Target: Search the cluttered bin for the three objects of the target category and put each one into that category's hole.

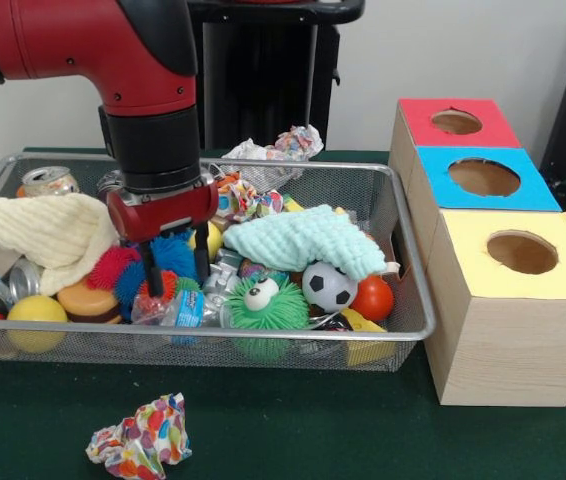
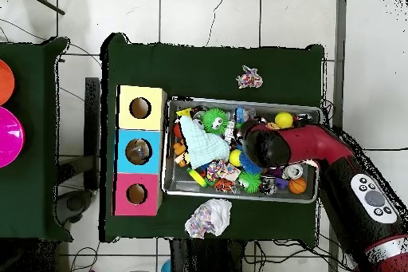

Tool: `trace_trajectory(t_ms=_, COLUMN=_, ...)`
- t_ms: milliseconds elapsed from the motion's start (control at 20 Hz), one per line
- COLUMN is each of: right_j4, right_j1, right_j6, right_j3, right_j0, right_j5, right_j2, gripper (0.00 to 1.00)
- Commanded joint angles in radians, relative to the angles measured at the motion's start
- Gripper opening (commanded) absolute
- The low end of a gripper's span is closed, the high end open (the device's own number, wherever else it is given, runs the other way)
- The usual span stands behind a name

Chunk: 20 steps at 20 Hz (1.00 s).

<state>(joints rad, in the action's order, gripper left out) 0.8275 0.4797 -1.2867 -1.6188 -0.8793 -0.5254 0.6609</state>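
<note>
My gripper (image 1: 175, 270) is down inside the wire bin (image 1: 263, 337), open, its two black fingers (image 1: 149, 274) standing either side of a blue spiky ball (image 1: 171, 254). A red spiky ball (image 1: 113, 266) lies just to its left. Close by are a green fuzzy ball with two eyes (image 1: 263, 303), a small soccer ball (image 1: 327, 286), a red ball (image 1: 373, 298), a yellow ball (image 1: 35, 318) and a mint cloth (image 1: 303, 240). In the overhead view the arm (image 2: 271, 146) covers the gripper. Three boxes with holes stand beside the bin: red (image 1: 456, 122), blue (image 1: 484, 177), yellow (image 1: 521, 252).
A cream knitted cloth (image 1: 48, 232) hangs over the bin's left end beside cans (image 1: 49, 181). One crumpled colourful paper ball (image 1: 141, 437) lies on the green table in front of the bin. Another crumpled wad (image 1: 273, 150) sits behind it.
</note>
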Motion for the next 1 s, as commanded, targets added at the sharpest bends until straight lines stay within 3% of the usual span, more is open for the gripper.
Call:
trace_trajectory(t_ms=50, right_j4=-0.014, right_j1=-0.041, right_j6=0.195, right_j3=0.087, right_j0=0.014, right_j5=-0.116, right_j2=0.049, gripper=1.00)
trace_trajectory(t_ms=1000, right_j4=-0.017, right_j1=-0.039, right_j6=0.165, right_j3=0.099, right_j0=0.040, right_j5=-0.112, right_j2=0.028, gripper=1.00)
